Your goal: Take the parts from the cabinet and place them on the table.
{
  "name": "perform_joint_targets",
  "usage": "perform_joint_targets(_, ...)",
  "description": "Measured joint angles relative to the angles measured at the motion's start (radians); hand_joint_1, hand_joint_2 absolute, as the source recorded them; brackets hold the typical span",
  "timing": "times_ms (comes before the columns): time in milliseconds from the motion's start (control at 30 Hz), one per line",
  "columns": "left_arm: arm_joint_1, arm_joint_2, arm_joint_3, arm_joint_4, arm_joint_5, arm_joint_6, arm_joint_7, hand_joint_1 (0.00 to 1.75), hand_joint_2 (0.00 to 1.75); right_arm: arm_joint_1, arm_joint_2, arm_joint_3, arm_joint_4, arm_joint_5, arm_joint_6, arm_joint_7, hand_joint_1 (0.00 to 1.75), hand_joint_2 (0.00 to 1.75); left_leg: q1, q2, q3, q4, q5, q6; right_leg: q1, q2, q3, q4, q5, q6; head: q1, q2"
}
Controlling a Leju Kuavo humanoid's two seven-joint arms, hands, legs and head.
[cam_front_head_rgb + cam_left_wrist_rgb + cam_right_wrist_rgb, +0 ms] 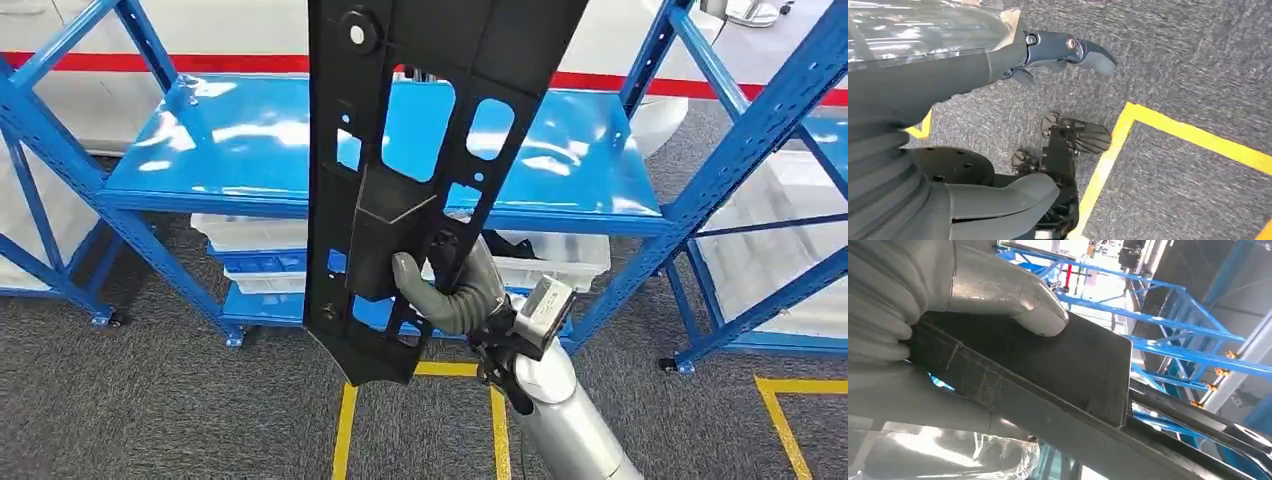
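The right hand grips a long black panel near its lower end, in front of the blue rack. The panel stands nearly upright, its upper end running out of the top of the head view and its pointed lower end hanging above the grey carpet. The panel has several cut-outs, through which the blue shelf surface shows.

In the head view the thumb lies across the panel's front face and the other fingers wrap around its edge from behind. In the right wrist view the thumb presses flat on the panel, with rack beams beyond it.

The rack's upper shelf is bare and glossy. Under it, clear plastic bins rest on a lower level. A second blue rack stands at the right side, also with clear bins. Yellow floor tape marks lines on the carpet below the panel.

The left hand hangs above the carpet. It holds nothing; one dark finger extends outward and the thumb lies apart from it. Yellow tape crosses the floor beneath the hand.
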State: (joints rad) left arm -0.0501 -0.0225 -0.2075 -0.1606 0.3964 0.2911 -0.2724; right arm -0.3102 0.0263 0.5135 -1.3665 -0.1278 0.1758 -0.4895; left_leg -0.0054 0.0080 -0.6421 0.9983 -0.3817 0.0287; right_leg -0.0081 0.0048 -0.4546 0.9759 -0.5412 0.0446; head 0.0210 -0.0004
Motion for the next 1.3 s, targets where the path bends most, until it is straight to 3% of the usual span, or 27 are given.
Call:
perform_joint_targets(67,0.001,0.000,0.000,0.000,-0.002,0.000,0.000,0.00,1.75,0.006,-0.006,0.000,-0.001,0.006,-0.013,-0.007,1.75,1.75,0.003,0.000,-0.002,-0.003,0.016,-0.010,0.004,0.001,-0.019,0.005,0.006,-0.008,0.002,0.000)
perform_joint_targets(100,0.002,0.000,0.000,0.000,-0.005,-0.001,0.000,0.00,1.75,0.012,-0.008,0.000,-0.001,0.011,-0.018,-0.010,1.75,1.75,0.000,-0.003,-0.004,-0.003,0.022,-0.017,-0.003,0.000,-0.024,-0.001,0.016,-0.021,0.003,0.000)
perform_joint_targets(133,0.003,0.001,-0.001,0.000,-0.008,-0.001,0.000,0.00,1.75,0.015,-0.010,0.000,-0.002,0.013,-0.022,-0.014,1.75,1.75,0.007,-0.009,-0.014,0.010,-0.007,-0.022,-0.012,-0.005,-0.029,-0.003,0.027,-0.031,0.003,0.000)
perform_joint_targets(167,0.004,0.001,-0.001,0.000,-0.011,-0.002,0.000,0.00,1.75,0.019,-0.011,0.001,-0.004,0.015,-0.026,-0.016,1.75,1.75,0.009,-0.009,-0.026,0.050,-0.068,-0.029,-0.011,-0.005,-0.035,-0.002,0.038,-0.043,0.002,0.000)
perform_joint_targets(233,0.004,0.000,-0.002,0.000,-0.015,-0.008,0.000,0.00,1.75,0.030,-0.014,0.001,-0.010,0.017,-0.030,-0.017,1.75,1.75,0.015,-0.010,-0.060,0.185,-0.184,-0.040,-0.010,-0.006,-0.059,-0.002,0.060,-0.047,0.001,0.000)
perform_joint_targets(267,0.004,0.000,-0.003,0.000,-0.017,-0.011,0.001,0.00,1.75,0.037,-0.017,0.001,-0.010,0.017,-0.031,-0.017,1.75,1.75,0.017,-0.009,-0.072,0.254,-0.215,-0.045,-0.007,-0.006,-0.074,0.001,0.071,-0.046,0.000,0.000)
perform_joint_targets(333,0.004,0.000,-0.004,0.000,-0.018,-0.012,0.002,0.00,1.75,0.056,-0.021,0.001,-0.011,0.017,-0.034,-0.018,1.75,1.75,0.022,-0.009,-0.052,0.295,-0.181,-0.050,-0.007,-0.006,-0.106,0.009,0.090,-0.041,0.000,0.000)
perform_joint_targets(400,0.003,0.001,-0.005,0.000,-0.018,-0.013,0.003,0.00,1.75,0.070,-0.023,0.001,-0.015,0.018,-0.035,-0.018,1.75,1.75,0.028,-0.009,0.037,0.193,-0.112,-0.050,-0.009,-0.006,-0.135,0.021,0.102,-0.032,0.000,0.000)
perform_joint_targets(433,0.002,0.002,-0.006,0.000,-0.018,-0.014,0.004,0.00,1.75,0.074,-0.023,0.002,-0.021,0.019,-0.038,-0.018,1.75,1.75,0.030,-0.010,0.104,0.103,-0.105,-0.048,-0.009,-0.005,-0.144,0.029,0.107,-0.029,0.000,0.000)
perform_joint_targets(467,-0.001,0.001,-0.008,0.000,-0.018,-0.014,0.007,0.00,1.75,0.077,-0.023,0.002,-0.026,0.020,-0.038,-0.018,1.75,1.75,0.029,-0.013,0.148,0.035,-0.145,-0.046,-0.006,-0.005,-0.152,0.032,0.112,-0.022,0.000,0.000)
perform_joint_targets(500,-0.002,0.002,-0.008,0.000,-0.018,-0.014,0.007,0.00,1.75,0.079,-0.024,0.002,-0.030,0.020,-0.038,-0.019,1.75,1.75,0.022,-0.019,0.163,0.001,-0.152,-0.039,-0.004,-0.006,-0.154,0.033,0.119,-0.012,0.003,0.000)
perform_joint_targets(567,0.001,0.002,-0.009,0.000,-0.014,-0.013,0.009,0.00,1.75,0.082,-0.023,0.005,-0.031,0.023,-0.038,-0.020,1.75,1.75,0.011,-0.017,0.149,0.004,-0.148,-0.022,-0.007,-0.007,-0.157,0.026,0.133,0.002,0.002,0.000)
perform_joint_targets(633,0.003,0.001,-0.010,0.000,-0.020,-0.007,0.013,0.00,1.75,0.093,-0.024,0.007,-0.035,0.035,-0.038,-0.020,1.75,1.75,0.016,-0.011,0.133,-0.009,-0.123,0.009,-0.010,-0.006,-0.165,0.034,0.134,0.014,0.003,0.000)
perform_joint_targets(667,0.002,0.002,-0.011,0.000,-0.021,0.000,0.020,0.00,1.75,0.096,-0.024,0.008,-0.036,0.039,-0.038,-0.021,1.75,1.75,0.013,-0.010,0.120,-0.009,-0.115,0.019,-0.008,-0.006,-0.190,0.072,0.087,0.002,0.003,0.000)
perform_joint_targets(733,0.003,0.005,-0.011,0.000,-0.024,0.008,0.034,0.00,1.75,0.099,-0.024,0.009,-0.036,0.050,-0.039,-0.021,1.75,1.75,0.011,-0.012,0.097,-0.009,-0.096,0.026,-0.007,-0.005,-0.236,0.211,-0.012,-0.016,0.005,0.000)
perform_joint_targets(767,0.004,0.005,-0.011,0.000,-0.027,0.008,0.038,0.00,1.75,0.103,-0.024,0.009,-0.036,0.055,-0.039,-0.021,1.75,1.75,0.008,-0.014,0.083,-0.008,-0.086,0.027,-0.007,-0.005,-0.257,0.286,-0.045,-0.017,0.005,0.000)
perform_joint_targets(800,0.005,0.005,-0.013,0.000,-0.032,0.007,0.044,0.00,1.75,0.108,-0.025,0.009,-0.036,0.061,-0.040,-0.023,1.75,1.75,0.006,-0.018,0.077,-0.007,-0.076,0.026,-0.007,-0.005,-0.266,0.341,-0.052,-0.011,0.005,0.000)
perform_joint_targets(867,0.007,0.006,-0.020,0.000,-0.039,0.004,0.048,0.00,1.75,0.119,-0.027,0.010,-0.036,0.071,-0.041,-0.025,1.75,1.75,0.003,-0.034,0.055,-0.005,-0.058,0.024,-0.005,-0.005,-0.221,0.313,-0.010,0.008,0.004,0.000)
perform_joint_targets(900,0.008,0.006,-0.021,0.000,-0.039,0.002,0.049,0.00,1.75,0.123,-0.028,0.009,-0.037,0.074,-0.041,-0.027,1.75,1.75,0.002,-0.043,0.051,-0.005,-0.052,0.022,-0.003,-0.001,-0.159,0.226,0.013,0.010,0.005,0.000)
perform_joint_targets(933,0.008,0.006,-0.024,0.000,-0.039,0.000,0.049,0.00,1.75,0.125,-0.029,0.009,-0.038,0.074,-0.042,-0.031,1.75,1.75,0.000,-0.052,0.049,-0.005,-0.048,0.020,0.000,0.015,-0.086,0.114,0.030,0.006,0.005,0.000)
perform_joint_targets(967,0.008,0.006,-0.026,0.000,-0.039,-0.001,0.048,0.00,1.75,0.127,-0.030,0.010,-0.039,0.076,-0.042,-0.033,1.75,1.75,0.002,-0.057,0.046,-0.005,-0.043,0.017,0.002,0.053,-0.036,0.029,0.023,-0.009,0.005,0.000)
perform_joint_targets(1000,0.005,0.005,-0.026,0.000,-0.037,-0.003,0.048,0.00,1.75,0.132,-0.031,0.010,-0.043,0.079,-0.042,-0.035,1.75,1.75,-0.006,-0.067,0.038,-0.003,-0.036,0.012,0.002,0.059,-0.009,-0.005,0.019,-0.013,0.003,0.000)
perform_joint_targets(1100,0.011,0.007,-0.026,0.000,-0.031,-0.010,0.048,0.00,1.75,0.137,-0.030,0.010,-0.045,0.091,-0.039,-0.035,1.75,1.75,-0.002,-0.094,0.028,-0.006,-0.018,-0.009,0.007,0.038,-0.019,-0.005,0.022,-0.019,0.004,0.000)
perform_joint_targets(1133,0.013,0.015,-0.026,0.001,-0.030,-0.010,0.048,0.00,1.75,0.136,-0.024,0.011,-0.045,0.092,-0.034,-0.035,1.75,1.75,0.000,-0.096,0.021,0.000,-0.021,-0.011,-0.023,0.024,-0.020,-0.014,0.032,-0.031,0.004,0.000)
perform_joint_targets(1200,0.014,0.012,-0.027,0.001,-0.029,-0.010,0.047,0.00,1.75,0.133,-0.017,0.010,-0.045,0.093,-0.027,-0.035,1.75,1.75,0.001,-0.039,-0.020,0.091,-0.098,-0.024,-0.018,0.004,-0.027,-0.014,0.040,-0.047,-0.003,0.000)
perform_joint_targets(1267,0.013,0.013,-0.027,0.001,-0.028,-0.010,0.047,0.00,1.75,0.133,-0.016,0.010,-0.045,0.095,-0.024,-0.034,1.75,1.75,0.013,-0.021,-0.087,0.254,-0.176,-0.040,-0.014,-0.022,-0.034,-0.012,0.041,-0.046,-0.003,0.000)
perform_joint_targets(1300,0.014,0.012,-0.027,0.001,-0.028,-0.010,0.047,0.00,1.75,0.133,-0.016,0.010,-0.044,0.096,-0.022,-0.034,1.75,1.75,0.018,-0.018,-0.106,0.307,-0.190,-0.047,-0.014,-0.034,-0.036,-0.011,0.042,-0.045,-0.003,0.000)
